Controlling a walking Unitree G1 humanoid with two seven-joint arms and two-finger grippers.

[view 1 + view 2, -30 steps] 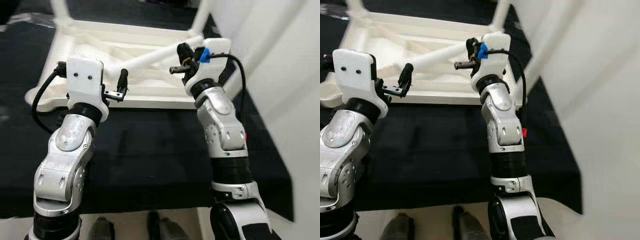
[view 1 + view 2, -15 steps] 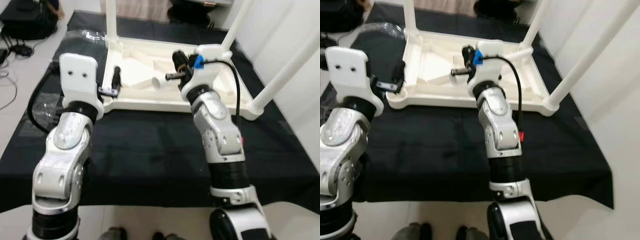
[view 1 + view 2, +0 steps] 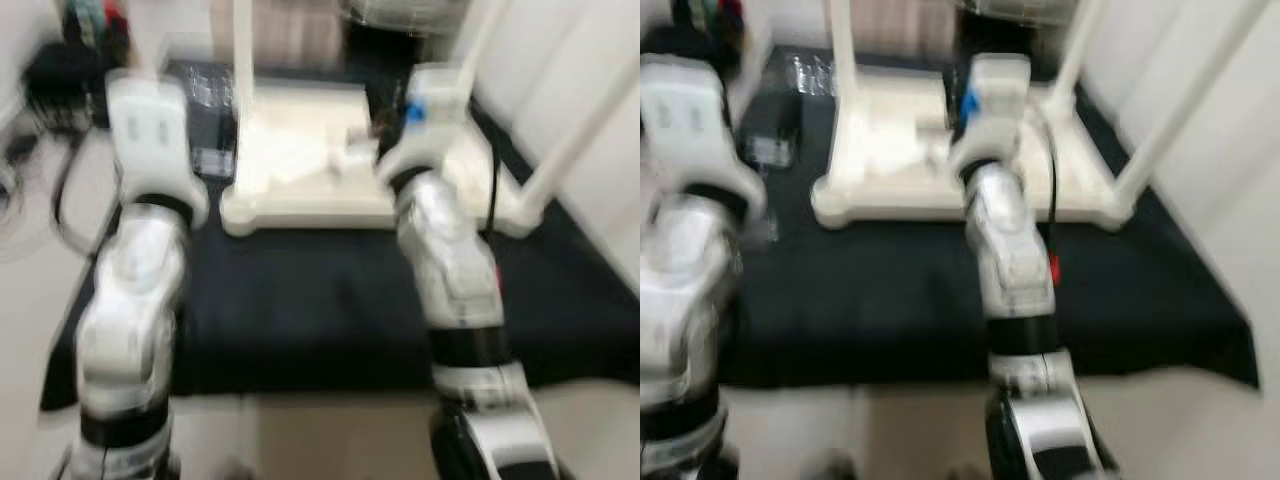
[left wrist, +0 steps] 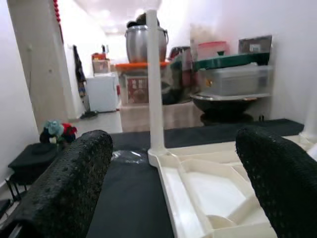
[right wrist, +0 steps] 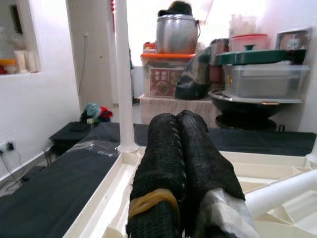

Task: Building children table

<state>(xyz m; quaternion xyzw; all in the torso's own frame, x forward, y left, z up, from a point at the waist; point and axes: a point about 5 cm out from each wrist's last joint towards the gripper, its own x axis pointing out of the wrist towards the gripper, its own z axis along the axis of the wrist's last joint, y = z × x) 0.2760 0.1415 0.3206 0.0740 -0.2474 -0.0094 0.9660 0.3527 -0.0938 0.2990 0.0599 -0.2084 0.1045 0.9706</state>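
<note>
Though my head views are blurred, this much reads:
Table: white children's table [image 4: 208,193] lies upside down (legs up) on a black cloth [image 3: 310,300], just ahead of both grippers.
Left gripper [image 4: 173,188]: my fingers spread wide, holding nothing.
Right gripper [image 5: 181,168]: my fingers pressed together above the table's underside.

Upturned table [image 3: 300,170] on the mat [image 3: 300,300], legs up, ahead of both raised arms.
</note>
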